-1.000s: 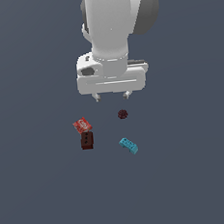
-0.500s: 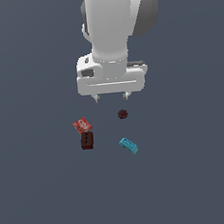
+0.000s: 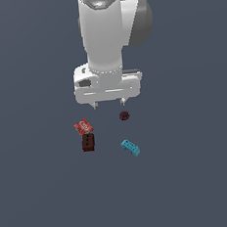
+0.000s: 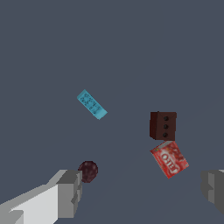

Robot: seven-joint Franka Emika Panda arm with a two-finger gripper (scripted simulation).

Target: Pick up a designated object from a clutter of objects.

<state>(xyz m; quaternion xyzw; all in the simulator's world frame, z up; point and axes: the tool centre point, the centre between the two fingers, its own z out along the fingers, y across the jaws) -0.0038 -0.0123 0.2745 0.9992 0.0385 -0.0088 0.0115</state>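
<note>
— What did the room show?
— A plain grey-blue tabletop point(image 3: 200, 176). The red box point(image 3: 83, 126) lay touching, perhaps, the brown block point(image 3: 88, 142).
— The jaws?
— Spread, empty, above the clutter.

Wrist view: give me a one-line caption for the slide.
Open tool above red box, brown block, cyan block and maroon ball; nothing grasped.

A bright red face with white printed markings is shown by the red box point(image 4: 169, 159). Dark brown with three black holes is seen on the block point(image 4: 163, 125). Cyan is shown by the long block point(image 4: 92, 104), dark maroon by the ball point(image 4: 88, 171), and slate grey by the surface point(image 3: 200, 176).
</note>
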